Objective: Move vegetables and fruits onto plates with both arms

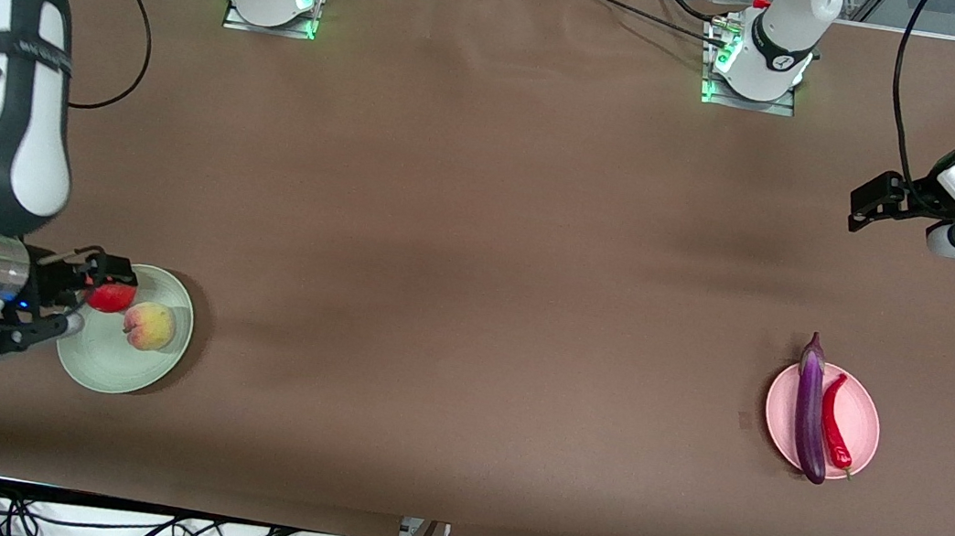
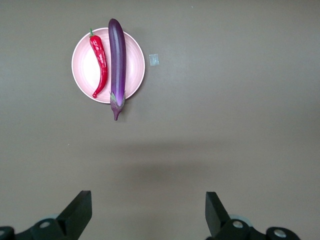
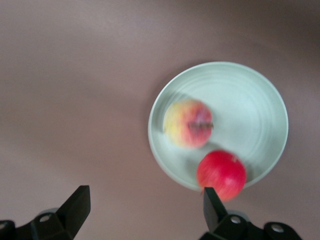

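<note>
Tabletop: both plates are resting at opposite ends.
Green plate: peach at centre, pomegranate at 10 o'clock.
Pink plate: eggplant and chili are laid lengthwise.
Right gripper: fingers apart, beside the pomegranate, judged just released.
Left gripper: fingers apart, parked over bare tabletop.

A matte brown cloth covers the table. A small pale square scrap lies flat on it, well apart from the left gripper. Tangled black cables trail below the table's near edge.
</note>
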`<state>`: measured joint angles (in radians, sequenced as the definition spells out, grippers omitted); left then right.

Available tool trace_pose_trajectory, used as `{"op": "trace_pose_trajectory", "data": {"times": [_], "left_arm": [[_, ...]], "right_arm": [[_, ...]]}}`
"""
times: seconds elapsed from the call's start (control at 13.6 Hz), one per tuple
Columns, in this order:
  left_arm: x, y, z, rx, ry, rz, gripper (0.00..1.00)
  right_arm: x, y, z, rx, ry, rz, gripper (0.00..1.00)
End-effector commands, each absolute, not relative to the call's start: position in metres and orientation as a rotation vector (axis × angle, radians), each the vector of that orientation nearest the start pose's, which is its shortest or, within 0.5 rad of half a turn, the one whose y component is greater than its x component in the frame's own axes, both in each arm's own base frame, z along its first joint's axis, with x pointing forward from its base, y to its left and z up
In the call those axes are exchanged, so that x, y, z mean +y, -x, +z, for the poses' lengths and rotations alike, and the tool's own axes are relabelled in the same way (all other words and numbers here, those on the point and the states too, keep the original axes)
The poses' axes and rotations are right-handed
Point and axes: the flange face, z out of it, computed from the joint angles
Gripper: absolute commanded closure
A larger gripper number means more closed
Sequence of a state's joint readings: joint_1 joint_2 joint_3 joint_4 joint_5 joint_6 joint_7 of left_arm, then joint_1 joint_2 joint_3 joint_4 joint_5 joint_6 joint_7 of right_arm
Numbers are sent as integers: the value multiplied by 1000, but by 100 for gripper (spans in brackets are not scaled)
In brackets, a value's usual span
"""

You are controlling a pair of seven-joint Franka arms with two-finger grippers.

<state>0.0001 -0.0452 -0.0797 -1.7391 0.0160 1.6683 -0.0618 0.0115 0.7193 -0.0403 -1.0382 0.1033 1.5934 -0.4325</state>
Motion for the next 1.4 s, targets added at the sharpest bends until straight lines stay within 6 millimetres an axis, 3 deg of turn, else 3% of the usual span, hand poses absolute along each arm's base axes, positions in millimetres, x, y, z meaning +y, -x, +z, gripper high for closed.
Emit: {"op": "trace_pose_trajectory", "data": {"times": [0.0, 0.07, 0.22, 0.3, 0.44, 0.66, 0.81, 1.03, 1.33], "left_arm": [[-49, -541, 593, 68, 3125, 66, 0], [-50, -541, 594, 72, 3125, 63, 0], [-50, -541, 593, 75, 3125, 66, 0], [-50, -541, 593, 77, 3125, 66, 0], [-50, -541, 593, 80, 3125, 66, 0], [-49, -541, 593, 80, 3125, 66, 0], [-49, -541, 593, 80, 3124, 68, 0], [-50, -541, 593, 80, 3124, 68, 0], [-51, -540, 593, 82, 3124, 71, 0]], "right_arm": [[23, -711, 447, -473, 2997, 309, 0], [34, -702, 454, -438, 3017, 382, 0], [50, -678, 513, -313, 3122, 344, 0], [52, -659, 530, -275, 3124, 348, 0], [45, -622, 551, -269, 3112, 354, 0], [39, -595, 573, -276, 3123, 280, 0], [8, -575, 606, -197, 3125, 195, 0], [-13, -557, 627, -144, 3133, 145, 0], [-13, -539, 610, -115, 3127, 243, 0]]}}
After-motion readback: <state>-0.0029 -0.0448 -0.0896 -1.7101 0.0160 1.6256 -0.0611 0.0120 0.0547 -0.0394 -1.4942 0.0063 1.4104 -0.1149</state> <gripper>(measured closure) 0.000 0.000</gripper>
